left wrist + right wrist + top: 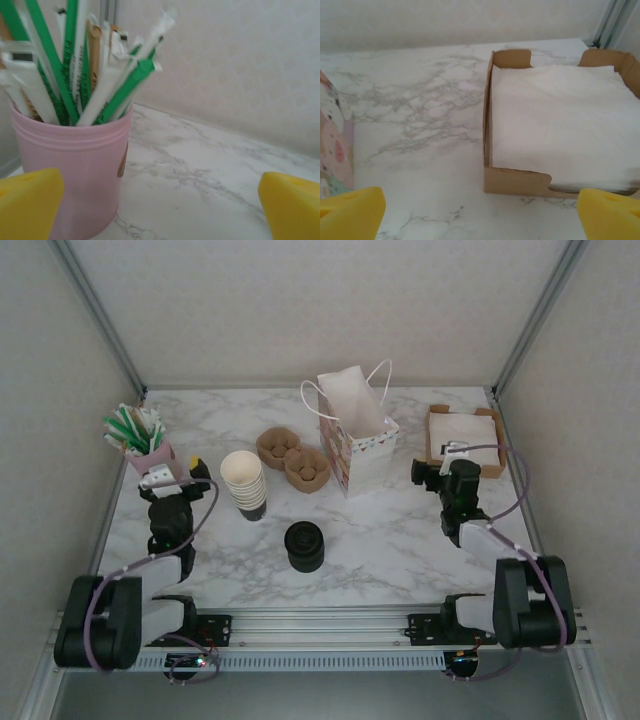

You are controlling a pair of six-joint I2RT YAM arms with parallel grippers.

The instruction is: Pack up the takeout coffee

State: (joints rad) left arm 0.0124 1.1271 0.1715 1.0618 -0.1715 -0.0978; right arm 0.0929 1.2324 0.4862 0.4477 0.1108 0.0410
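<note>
The takeout coffee is out of view. A stack of lidless cream cups (244, 483) with a dark bottom stands left of centre. A stack of black lids (304, 545) sits in front of it. A white paper bag (360, 455) with handles stands upright behind the middle. My left gripper (162, 474) is open just before a pink cup of wrapped straws (148, 452). In the left wrist view its yellow fingertips (27, 200) stand wide apart with the cup beyond the left one. My right gripper (452, 462) is open, facing a cardboard box of napkins (520, 181), with nothing between its fingertips (610, 212).
Two brown pulp cup carriers (293, 458) lie between the cream cups and the bag. The bag's patterned side (335, 145) shows at the left of the right wrist view. Walls close the table on three sides. Open marble lies around the lids.
</note>
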